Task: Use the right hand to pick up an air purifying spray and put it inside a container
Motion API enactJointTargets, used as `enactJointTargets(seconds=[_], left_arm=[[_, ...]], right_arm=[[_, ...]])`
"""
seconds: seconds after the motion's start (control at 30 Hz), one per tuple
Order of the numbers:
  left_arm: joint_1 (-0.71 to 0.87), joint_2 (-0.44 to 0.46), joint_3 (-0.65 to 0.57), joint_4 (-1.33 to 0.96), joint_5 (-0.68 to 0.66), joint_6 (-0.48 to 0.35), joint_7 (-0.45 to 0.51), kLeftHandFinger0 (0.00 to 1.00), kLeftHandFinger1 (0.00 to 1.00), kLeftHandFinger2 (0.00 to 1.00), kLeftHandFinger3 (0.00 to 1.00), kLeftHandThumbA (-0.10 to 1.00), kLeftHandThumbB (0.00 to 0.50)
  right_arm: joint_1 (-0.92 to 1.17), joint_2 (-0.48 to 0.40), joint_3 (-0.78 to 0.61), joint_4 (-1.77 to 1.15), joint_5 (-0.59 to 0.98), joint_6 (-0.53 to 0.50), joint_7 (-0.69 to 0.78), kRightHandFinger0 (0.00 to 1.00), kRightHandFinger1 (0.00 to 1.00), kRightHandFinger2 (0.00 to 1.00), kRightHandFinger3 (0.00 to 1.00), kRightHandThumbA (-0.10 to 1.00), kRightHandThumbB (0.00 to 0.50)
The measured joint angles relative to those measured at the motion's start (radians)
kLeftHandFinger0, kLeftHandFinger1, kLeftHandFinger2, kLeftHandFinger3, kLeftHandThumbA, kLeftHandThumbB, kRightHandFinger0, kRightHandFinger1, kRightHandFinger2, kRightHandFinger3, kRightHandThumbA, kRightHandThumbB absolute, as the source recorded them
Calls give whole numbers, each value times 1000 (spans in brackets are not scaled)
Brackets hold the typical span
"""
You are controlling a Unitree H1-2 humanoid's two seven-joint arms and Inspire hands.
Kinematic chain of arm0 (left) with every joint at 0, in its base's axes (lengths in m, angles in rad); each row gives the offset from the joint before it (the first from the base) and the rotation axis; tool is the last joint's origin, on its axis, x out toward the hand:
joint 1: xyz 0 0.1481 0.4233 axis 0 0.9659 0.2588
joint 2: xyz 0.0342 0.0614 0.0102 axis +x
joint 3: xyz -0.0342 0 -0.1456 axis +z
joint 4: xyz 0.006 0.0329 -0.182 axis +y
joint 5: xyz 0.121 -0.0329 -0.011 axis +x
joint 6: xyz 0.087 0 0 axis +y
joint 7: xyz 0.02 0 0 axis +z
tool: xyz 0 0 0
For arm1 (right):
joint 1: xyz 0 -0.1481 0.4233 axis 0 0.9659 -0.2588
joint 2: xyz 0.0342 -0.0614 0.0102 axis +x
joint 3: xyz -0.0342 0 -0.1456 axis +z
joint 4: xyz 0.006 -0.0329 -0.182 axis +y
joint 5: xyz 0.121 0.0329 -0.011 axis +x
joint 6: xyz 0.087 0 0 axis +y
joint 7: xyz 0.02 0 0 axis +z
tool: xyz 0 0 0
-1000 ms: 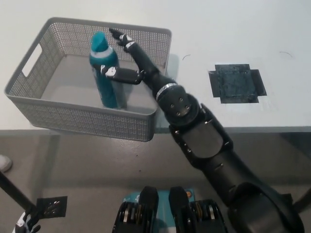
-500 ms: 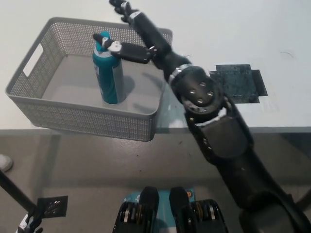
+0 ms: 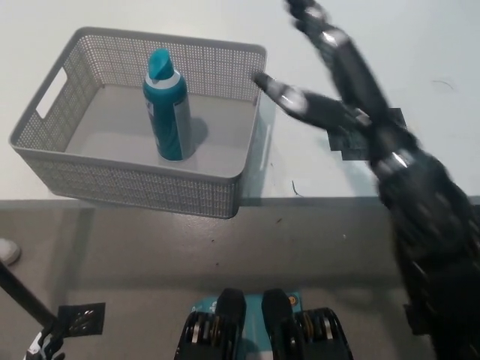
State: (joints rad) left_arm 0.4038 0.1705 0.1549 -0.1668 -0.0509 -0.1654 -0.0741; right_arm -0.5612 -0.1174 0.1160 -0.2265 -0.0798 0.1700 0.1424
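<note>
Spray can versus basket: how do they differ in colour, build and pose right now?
The spray can is teal, solid-walled, tall and narrow, standing upright; the basket is grey, perforated mesh, wide, low and open-topped. The spray can stands inside the basket, which sits on the white table. Neither is touched: the right robot hand is open, off to the basket's right.

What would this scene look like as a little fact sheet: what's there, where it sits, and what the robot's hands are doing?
Spray: teal air purifying spray can, upright inside the basket, nothing touching it
Container: grey mesh basket on the white table
Right hand: black right hand, open, fingers spread, above the table to the right of the basket, holding nothing
Left hand: only a sliver shows at the bottom left corner; state unclear
Other: dark square patch on the table, partly behind the right arm
</note>
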Motion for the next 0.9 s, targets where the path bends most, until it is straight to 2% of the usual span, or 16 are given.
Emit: enactJointTargets(seconds=[0.03, 0.1, 0.2, 0.3, 0.33, 0.43, 0.47, 0.6, 0.63, 0.7, 0.9], left_arm=[[2, 0, 3, 1, 0, 0, 0, 1000, 1000, 1000, 1000, 1000, 308], [5, 0, 9, 2, -1, 0, 0, 1000, 1000, 1000, 1000, 1000, 338], [8, 0, 12, 7, -3, 0, 0, 1000, 1000, 1000, 1000, 1000, 370], [12, 0, 16, 9, -5, 0, -1, 1000, 1000, 1000, 1000, 1000, 380], [13, 0, 17, 11, -6, 0, -1, 1000, 1000, 1000, 1000, 1000, 387], [13, 0, 20, 16, -9, 0, -1, 1000, 1000, 1000, 1000, 1000, 384], [13, 0, 21, 18, -9, -1, -1, 1000, 1000, 1000, 1000, 1000, 396], [14, 0, 31, 22, -10, -2, 0, 1000, 1000, 1000, 1000, 1000, 379], [14, 0, 34, 22, -10, -3, 0, 1000, 1000, 1000, 1000, 1000, 371], [15, 0, 40, 21, -10, -5, 0, 1000, 1000, 1000, 1000, 1000, 389], [13, 0, 62, 28, -12, -22, 1, 1000, 1000, 1000, 1000, 1000, 386]], right_arm=[[54, -19, -10, -40, 2, -3, 1, 1000, 1000, 1000, 1000, 817, 434], [188, -61, -37, -114, 6, -13, 3, 1000, 1000, 1000, 1000, 908, 413], [373, -111, -62, -138, 7, -39, 5, 1000, 1000, 1000, 1000, 939, 423], [566, -145, -84, -123, 12, -83, 6, 1000, 1000, 1000, 1000, 947, 420], [615, -150, -88, -106, 14, -96, 6, 1000, 1000, 1000, 1000, 969, 388], [734, -158, -93, -38, 21, -138, 7, 1000, 1000, 1000, 1000, 980, 354], [773, -161, -94, -4, 23, -157, 9, 1000, 1000, 1000, 1000, 1000, 309], [858, -172, -96, 143, 28, -216, 14, 1000, 1000, 1000, 1000, 1000, 306], [868, -175, -100, 180, 34, -229, 18, 1000, 1000, 1000, 1000, 1000, 277], [875, -175, -108, 233, 51, -245, 24, 1000, 1000, 1000, 1000, 1000, 293], [850, -172, -116, 285, 85, -284, 37, 1000, 1000, 1000, 1000, 1000, 299]])
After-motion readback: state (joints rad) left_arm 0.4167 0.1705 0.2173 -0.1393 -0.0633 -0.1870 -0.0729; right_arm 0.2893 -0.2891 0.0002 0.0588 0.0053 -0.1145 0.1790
